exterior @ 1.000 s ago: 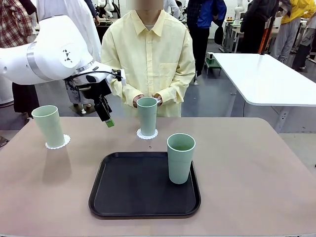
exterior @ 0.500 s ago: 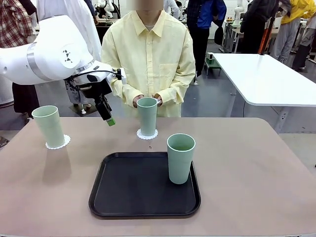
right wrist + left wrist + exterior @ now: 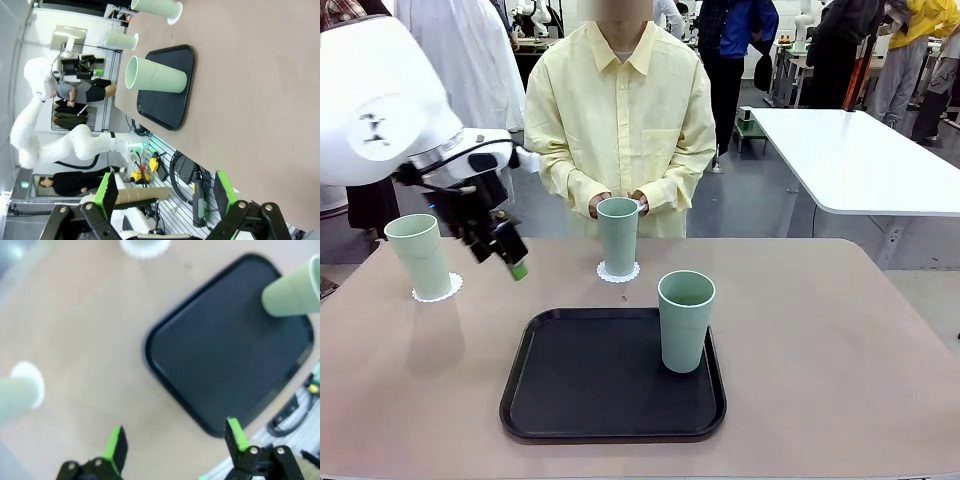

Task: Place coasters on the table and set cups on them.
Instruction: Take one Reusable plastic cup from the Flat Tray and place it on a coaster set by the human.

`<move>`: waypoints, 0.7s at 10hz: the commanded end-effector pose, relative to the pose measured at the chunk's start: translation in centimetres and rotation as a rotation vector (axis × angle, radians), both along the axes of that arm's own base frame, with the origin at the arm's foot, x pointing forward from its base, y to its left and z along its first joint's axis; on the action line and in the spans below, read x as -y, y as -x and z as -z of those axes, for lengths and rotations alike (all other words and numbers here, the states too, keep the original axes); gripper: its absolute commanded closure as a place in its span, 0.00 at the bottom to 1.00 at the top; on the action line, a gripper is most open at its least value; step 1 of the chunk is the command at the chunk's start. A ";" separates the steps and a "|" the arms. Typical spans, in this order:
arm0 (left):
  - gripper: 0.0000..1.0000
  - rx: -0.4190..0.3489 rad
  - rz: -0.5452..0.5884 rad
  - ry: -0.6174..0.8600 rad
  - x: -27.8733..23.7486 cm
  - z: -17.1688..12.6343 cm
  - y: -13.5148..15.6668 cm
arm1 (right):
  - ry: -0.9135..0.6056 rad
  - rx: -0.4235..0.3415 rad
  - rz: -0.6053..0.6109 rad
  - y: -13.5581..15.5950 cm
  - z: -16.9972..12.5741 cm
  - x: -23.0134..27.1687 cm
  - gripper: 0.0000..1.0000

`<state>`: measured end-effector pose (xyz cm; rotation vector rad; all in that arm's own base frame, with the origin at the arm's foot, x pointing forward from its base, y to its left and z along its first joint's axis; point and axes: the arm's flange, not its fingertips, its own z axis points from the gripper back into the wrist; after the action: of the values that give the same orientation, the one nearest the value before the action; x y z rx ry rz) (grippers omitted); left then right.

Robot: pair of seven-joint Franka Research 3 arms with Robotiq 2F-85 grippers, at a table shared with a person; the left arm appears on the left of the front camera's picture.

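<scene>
While two cups stand on their coasters past the black tray, one off its far left corner and one just beyond its far edge, the third cup stands straight up on the tray's right side with no coaster under it. The left gripper hangs over the table off the tray's far left corner, fingers wide apart and holding nothing, so that cup lies to its right and closer to the robot. The right gripper is wide open and empty too, far off to the tray's right, so I think the left one is nearer.
</scene>
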<state>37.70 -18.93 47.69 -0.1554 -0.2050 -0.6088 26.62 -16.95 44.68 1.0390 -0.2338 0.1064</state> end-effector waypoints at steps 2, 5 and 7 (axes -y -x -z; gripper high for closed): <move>0.00 0.013 -0.116 0.036 -2.3 -1.4 2.4 | -0.021 0.019 0.000 -0.2 0.0 0.0 0.00; 0.00 -0.001 -0.078 0.019 -2.4 -1.2 2.0 | -0.021 0.019 0.000 -0.2 0.0 0.0 0.00; 0.00 -0.124 0.003 0.400 -6.4 -1.6 -1.1 | -0.021 0.019 0.000 -0.2 0.0 0.0 0.00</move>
<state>37.15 -14.53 48.98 -0.3617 -0.2258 -0.5373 26.60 -16.97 44.69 1.0391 -0.2344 0.1059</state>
